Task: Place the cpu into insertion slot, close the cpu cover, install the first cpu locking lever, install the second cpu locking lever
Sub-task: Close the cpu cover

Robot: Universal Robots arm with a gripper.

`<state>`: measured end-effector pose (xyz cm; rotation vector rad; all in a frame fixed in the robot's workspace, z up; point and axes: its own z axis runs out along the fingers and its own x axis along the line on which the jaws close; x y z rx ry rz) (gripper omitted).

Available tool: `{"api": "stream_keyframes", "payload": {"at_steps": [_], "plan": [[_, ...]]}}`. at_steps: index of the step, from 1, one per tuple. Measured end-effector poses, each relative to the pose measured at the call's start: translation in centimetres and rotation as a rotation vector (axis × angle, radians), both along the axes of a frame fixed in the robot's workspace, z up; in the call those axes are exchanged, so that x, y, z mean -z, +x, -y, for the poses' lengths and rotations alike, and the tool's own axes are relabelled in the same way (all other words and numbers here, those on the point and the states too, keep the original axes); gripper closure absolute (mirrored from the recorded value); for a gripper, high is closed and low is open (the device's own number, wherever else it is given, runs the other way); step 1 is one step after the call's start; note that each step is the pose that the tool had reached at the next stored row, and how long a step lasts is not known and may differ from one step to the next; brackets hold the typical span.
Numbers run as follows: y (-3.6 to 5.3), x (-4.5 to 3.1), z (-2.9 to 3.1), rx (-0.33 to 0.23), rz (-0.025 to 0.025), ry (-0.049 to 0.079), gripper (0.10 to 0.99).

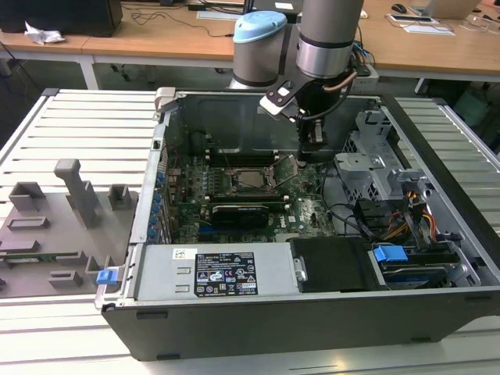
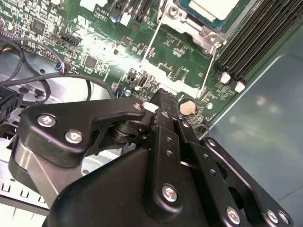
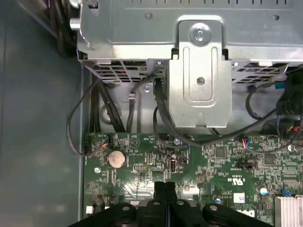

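Exterior view first: the open computer case (image 1: 234, 328) sits on the slatted bench (image 1: 78, 117). The arm reaches down into it, with the tool (image 1: 312, 147) hanging over the green board (image 1: 305, 211), a bit to the exterior view's right of the slot (image 1: 231, 178). The cpu (image 1: 251, 178) lies in that slot, silvery top up, and a thin wire lever (image 1: 287, 168) sticks up at an angle beside it. In the second wrist view the tool (image 2: 163, 97) has its two fingers pressed together with nothing between them. The tip hovers near a coin battery (image 2: 187, 107), apart from the cpu (image 2: 215, 5). The cover (image 2: 194, 26) looks to be down around the cpu's edges, though I can't swear to it since just a corner is in frame. One wire lever (image 2: 151, 38) and a second one (image 2: 209, 66) run out from the slot toward the tool, and neither looks hooked to me. In the first wrist view the tool (image 3: 165, 187) again looks closed and empty, low over the board (image 3: 227, 161), with the coin battery (image 3: 117, 159) close by and a grey metal bracket (image 3: 199, 94) with black cables beyond. My read: the cpu is placed and the cover is probably shut, so the first lever is the step in hand. That calls for setting the closed tip on the wire and pressing it down and under its catch without scraping the small parts around it.
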<state>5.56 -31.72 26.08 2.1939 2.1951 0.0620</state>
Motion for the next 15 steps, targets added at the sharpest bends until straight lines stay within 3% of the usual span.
{"api": "stream_keyframes", "payload": {"at_steps": [7, 11, 12, 13, 14, 15], "plan": [[0.58, 0.7, 0.0, 0.0, -0.0005, 0.0, 0.98], [0.61, 1.48, 0.0, 0.0, -0.0041, 0.0, 0.98], [0.61, 1.47, 0.0, 0.0, -0.0141, 0.0, 0.98], [0.61, 1.47, 0.0, 0.0, -0.0347, 0.0, 0.98], [0.61, 1.46, 0.0, 0.0, -0.0503, 0.0, 0.98], [0.61, 1.41, 0.0, 0.0, -0.0572, 0.0, 0.98]]}}
